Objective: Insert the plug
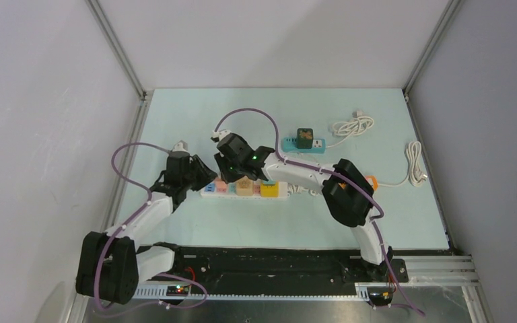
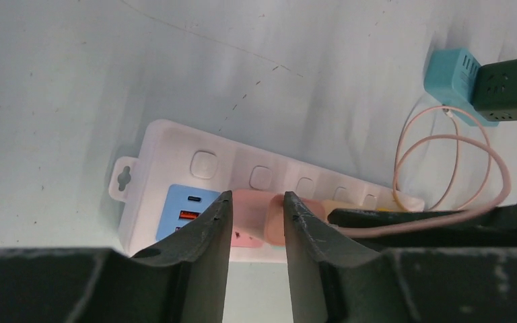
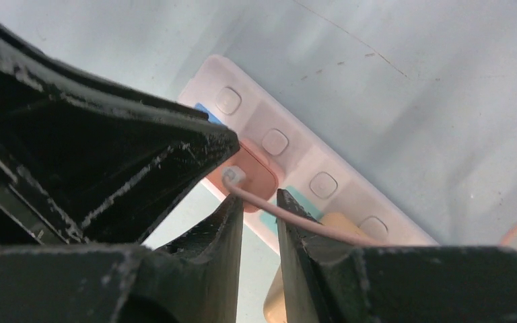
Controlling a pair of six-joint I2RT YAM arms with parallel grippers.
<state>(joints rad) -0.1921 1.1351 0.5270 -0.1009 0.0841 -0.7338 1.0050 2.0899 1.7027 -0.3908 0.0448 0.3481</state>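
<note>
A white power strip [image 1: 210, 191] [image 2: 175, 145] [image 3: 323, 165] lies mid-table with coloured socket sections. A pink plug [image 2: 272, 219] [image 3: 252, 178] with a thin pink cable [image 3: 309, 225] stands on the strip's pink section; whether its prongs are seated is hidden. My right gripper [image 1: 231, 173] [image 3: 256, 200] is closing on the plug's lower edge, and the cable runs over one finger. My left gripper [image 1: 210, 176] [image 2: 256, 198] straddles the same plug, jaws partly closed. One finger touches the plug and a gap shows on the other side.
A beige plug [image 1: 244, 186] and a yellow plug [image 1: 269, 189] sit further along the strip. Behind lie a teal strip [image 1: 318, 145] carrying a dark green adapter [image 1: 303, 138], and white coiled cables [image 1: 351, 126] [image 1: 415, 161]. Enclosure walls ring the table.
</note>
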